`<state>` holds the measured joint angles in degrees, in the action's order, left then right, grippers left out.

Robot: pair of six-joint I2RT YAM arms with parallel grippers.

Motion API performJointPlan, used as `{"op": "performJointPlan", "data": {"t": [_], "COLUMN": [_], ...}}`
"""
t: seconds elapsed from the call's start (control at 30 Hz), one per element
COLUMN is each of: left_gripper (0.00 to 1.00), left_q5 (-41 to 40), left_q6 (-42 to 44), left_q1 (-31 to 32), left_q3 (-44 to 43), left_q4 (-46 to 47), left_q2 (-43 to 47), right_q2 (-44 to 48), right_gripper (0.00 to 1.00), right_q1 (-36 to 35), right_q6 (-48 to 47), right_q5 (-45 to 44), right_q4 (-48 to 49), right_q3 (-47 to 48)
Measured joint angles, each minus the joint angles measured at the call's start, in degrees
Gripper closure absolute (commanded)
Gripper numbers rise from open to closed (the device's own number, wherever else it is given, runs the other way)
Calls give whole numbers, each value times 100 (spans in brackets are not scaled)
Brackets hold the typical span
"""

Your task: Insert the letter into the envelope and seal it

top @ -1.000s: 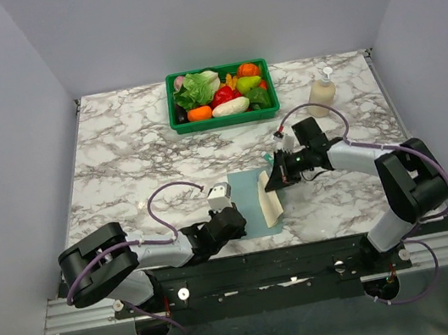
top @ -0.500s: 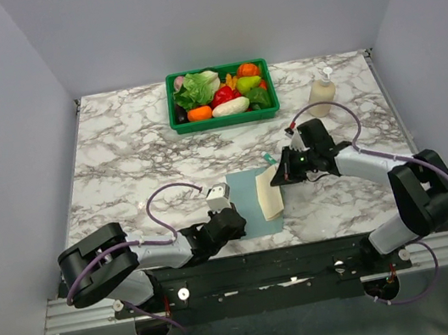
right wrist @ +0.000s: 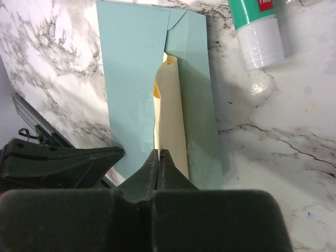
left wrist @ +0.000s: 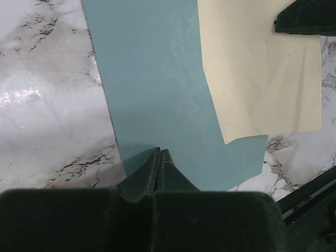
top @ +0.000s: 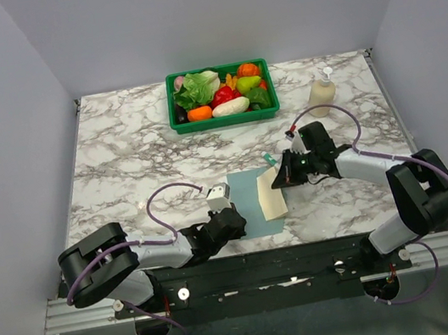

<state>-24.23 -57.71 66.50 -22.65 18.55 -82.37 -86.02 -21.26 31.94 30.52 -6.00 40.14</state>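
While the left gripper (left wrist: pixel 160 153) has its fingers pressed tight together with the tips down on the near edge of the envelope (left wrist: pixel 157 79), I honestly can't tell if it's pinching the paper or just pinning it to the marble table (top: pixel 122 176). The teal envelope lies flat near the front edge of the table, between the two arms.

The letter (left wrist: pixel 257 79) is on top of it, not inside. The cream sheet covers the envelope's right side and one corner hangs off over the marble. From the right wrist view the sheet is bowed up into a curl. The right gripper (right wrist: pixel 159 153) has its fingers closed on the letter's edge, no gap showing. In the top view that end of the letter sits lifted a bit off the envelope.

Just past the envelope's far right corner there's a green-and-white tube (right wrist: pixel 256 37) lying on the table, looks like a glue stick. Further back, a green crate (top: pixel 225 120) full of toy vegetables (top: pixel 220 91) sits at the far edge. A pump bottle (top: pixel 322 93) stands to its right, well apart from the paper stuff.
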Motion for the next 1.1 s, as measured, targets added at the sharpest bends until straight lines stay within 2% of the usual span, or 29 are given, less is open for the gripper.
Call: {"op": "performJointPlan", "data": {"t": [0.17, 0.63, 0.87, 1.1], "left_gripper": [100, 100, 100, 100], "left_q5": [-2, 7, 9, 9], "left_q6": [0, -2, 0, 0], "left_q1": [0, 11, 13, 13], "left_q3": [-7, -48, -46, -46], "left_q4": [-2, 46, 55, 55], "left_q2": [-4, -81, -85, -85], "right_q2": [-11, -111, -280, -341], "right_gripper": [99, 99, 99, 99], "right_q1": [0, 0, 0, 0], "right_q6": [-205, -579, -549, -319], "right_q5": [-52, -881, -767, -398], "right_q4": [-133, -1014, -914, -409], "right_q3": [2, 192, 190, 28]}}
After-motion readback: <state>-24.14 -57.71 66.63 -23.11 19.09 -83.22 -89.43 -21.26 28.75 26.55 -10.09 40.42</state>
